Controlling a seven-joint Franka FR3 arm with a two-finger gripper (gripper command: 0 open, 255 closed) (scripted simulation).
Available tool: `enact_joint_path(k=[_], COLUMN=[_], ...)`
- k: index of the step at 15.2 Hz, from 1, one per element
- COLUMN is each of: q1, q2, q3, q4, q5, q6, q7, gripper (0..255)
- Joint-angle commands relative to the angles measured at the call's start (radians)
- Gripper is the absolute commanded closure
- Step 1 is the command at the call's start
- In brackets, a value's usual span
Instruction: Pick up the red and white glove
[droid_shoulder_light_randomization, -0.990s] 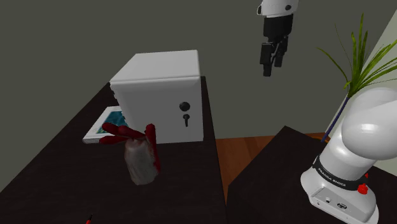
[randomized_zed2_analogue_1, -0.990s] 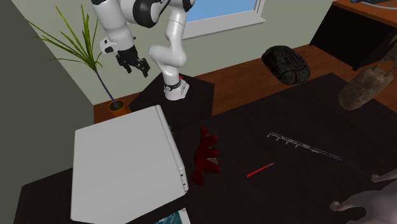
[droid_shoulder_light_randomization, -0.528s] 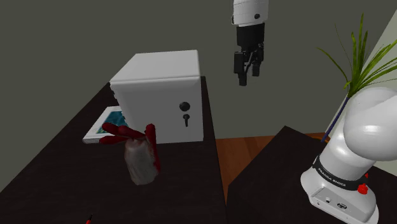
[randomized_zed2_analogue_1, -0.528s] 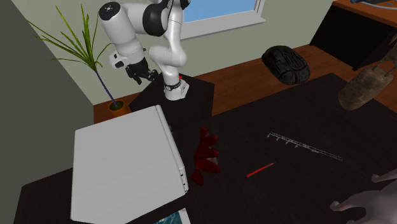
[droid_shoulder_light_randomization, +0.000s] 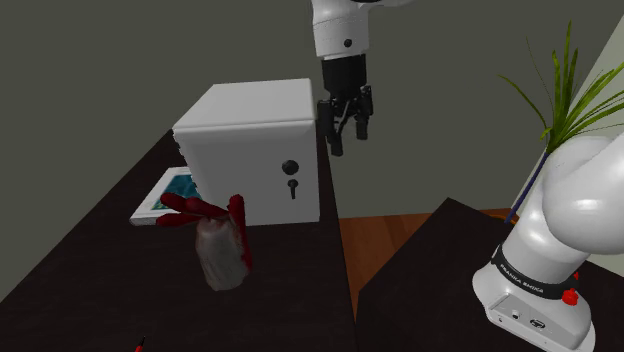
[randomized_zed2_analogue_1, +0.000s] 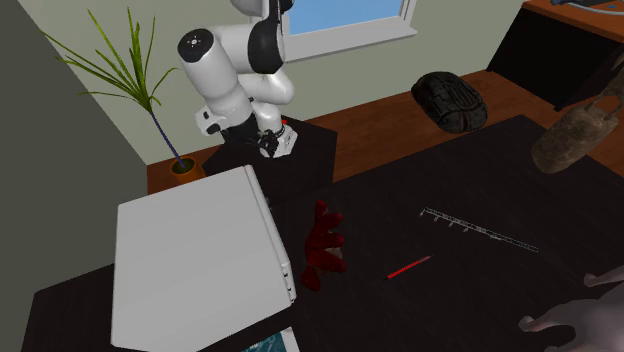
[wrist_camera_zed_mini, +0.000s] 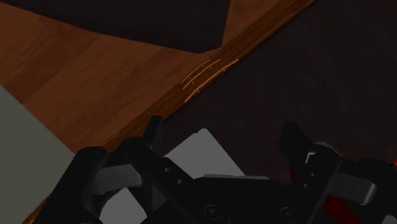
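Red-and-white glove (droid_shoulder_light_randomization: 222, 248) stands by the safe (droid_shoulder_light_randomization: 250, 140); arm-base lettering (droid_shoulder_light_randomization: 528, 277) reads FRANKA EMIKA.

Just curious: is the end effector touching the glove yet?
Apart. In the shoulder view the end effector hangs high beside the safe, far from the glove.

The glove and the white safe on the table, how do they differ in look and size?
The glove is red with a pale grey-white part; the safe is plain white with a dark dial and keyhole on its front. The safe is much bigger and taller than the glove. The safe is a flat-sided box; the glove is lumpy, with fingers sticking out. Both sit close together on the dark table.
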Motion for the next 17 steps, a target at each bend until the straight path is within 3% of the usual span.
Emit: enact_joint_path(k=[1, 9, 17], q1=[0.012, 0.065, 0.144], q2=[0.059, 0.314, 0.599], q3=[0.024, 0.120, 0.190], q4=[0.052, 0.276, 0.573], q5=[0.018, 0.049, 0.019], q6=[0.004, 0.035, 0.027], q7=[0.028, 0.151, 0.281], gripper=[0, 0, 0])
